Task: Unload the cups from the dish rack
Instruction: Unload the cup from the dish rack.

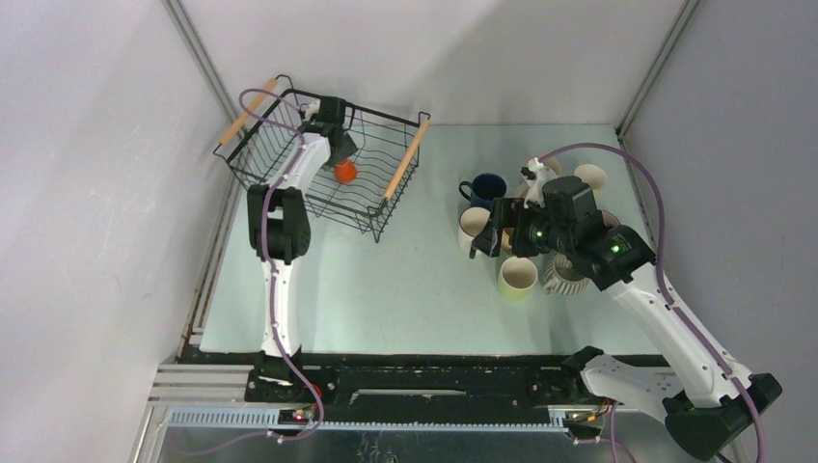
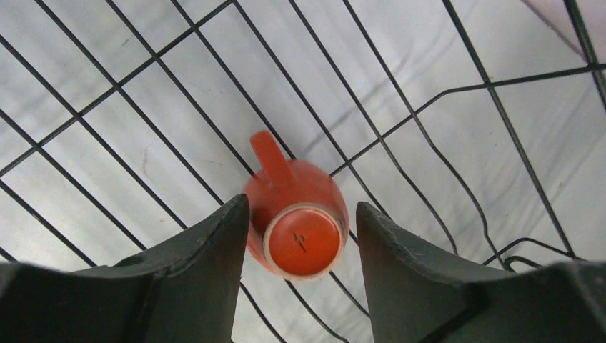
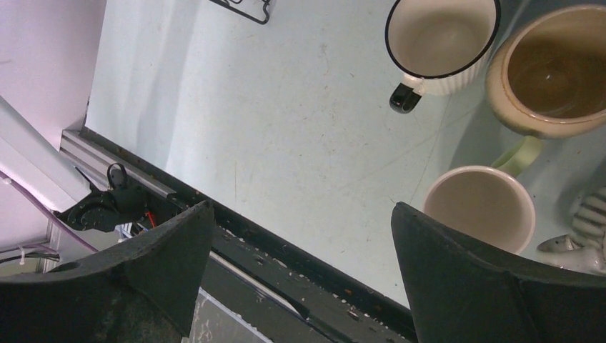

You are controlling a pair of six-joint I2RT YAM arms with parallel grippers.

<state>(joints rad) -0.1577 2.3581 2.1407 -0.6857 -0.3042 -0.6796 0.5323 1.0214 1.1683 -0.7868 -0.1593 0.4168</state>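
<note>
In the dish rack (image 1: pixel 405 159) at far left, the orange cup (image 2: pixel 296 225) sits upside down, handle pointing away from the left tool (image 2: pixel 300 205), whose fingers (image 2: pixel 214 257) flank it too closely to tell a grip, while the right tool (image 3: pixel 301 207) hangs spread and empty over the worktop (image 3: pixel 286 107) beside upright cups (image 3: pixel 441 39) partly cut off.

In the dish rack (image 1: pixel 405 159) my left hand (image 2: pixel 300 209) straddles the orange cup (image 2: pixel 300 239), tight at 9 o'clock, a sliver free at 3, handle jutting at 11, bare wire floor open toward 12.
</note>
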